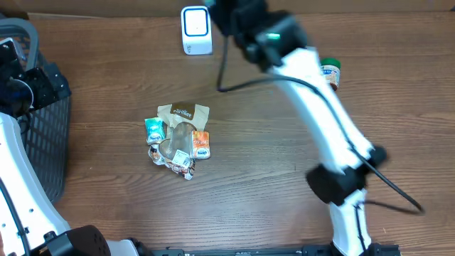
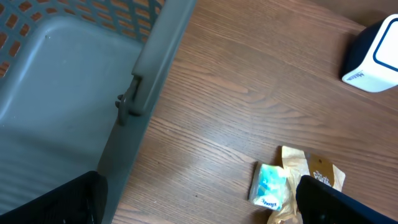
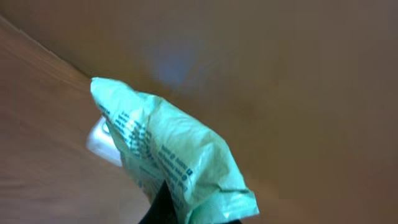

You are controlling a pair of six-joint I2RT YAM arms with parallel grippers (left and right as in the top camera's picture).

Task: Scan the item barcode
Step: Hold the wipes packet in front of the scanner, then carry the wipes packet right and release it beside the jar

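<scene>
Right wrist | green packet (image 3: 174, 162) is clamped in closed right tool (image 3: 171, 208) (white scanner (image 1: 196, 30) just beside) | left tool (image 2: 196, 211) is spread wide, empty

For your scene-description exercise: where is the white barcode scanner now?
Overhead view: the white scanner stands near the far edge of the table, centre-left, beyond the snack pile.
</scene>
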